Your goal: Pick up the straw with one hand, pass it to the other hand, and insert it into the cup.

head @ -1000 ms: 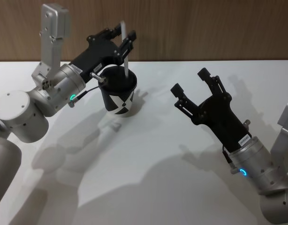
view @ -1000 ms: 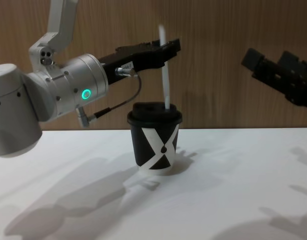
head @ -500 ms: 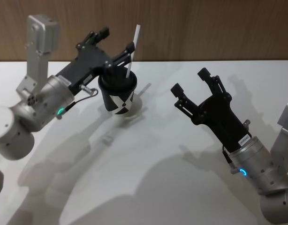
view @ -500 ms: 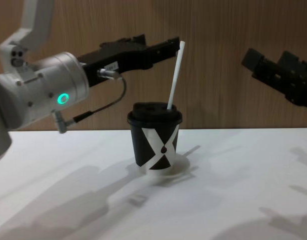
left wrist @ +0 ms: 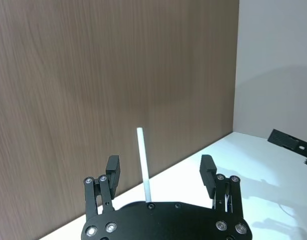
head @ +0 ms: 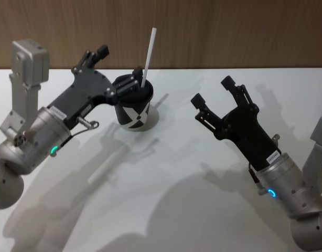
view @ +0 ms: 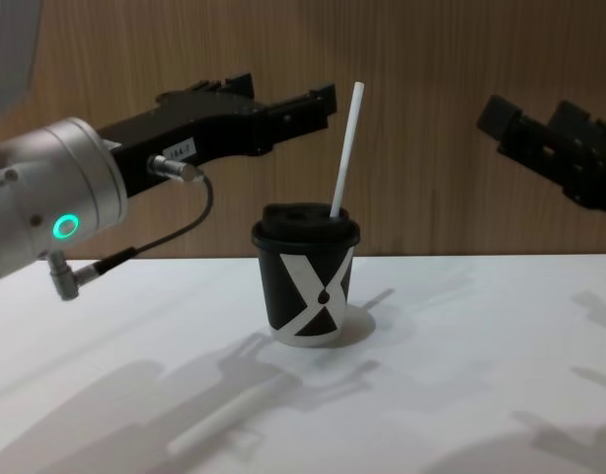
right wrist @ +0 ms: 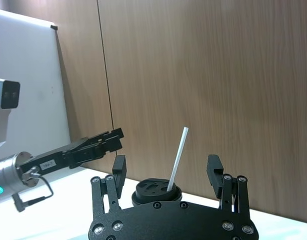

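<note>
Left gripper spread wide and empty, just beside the cup, right gripper likewise open, well apart to the right, lidded cup on the white table, straw leaning in its lid.

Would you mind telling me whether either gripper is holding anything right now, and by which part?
Nothing is held. The left gripper is open beside the straw, which stands free in the cup. The right gripper is open too.
</note>
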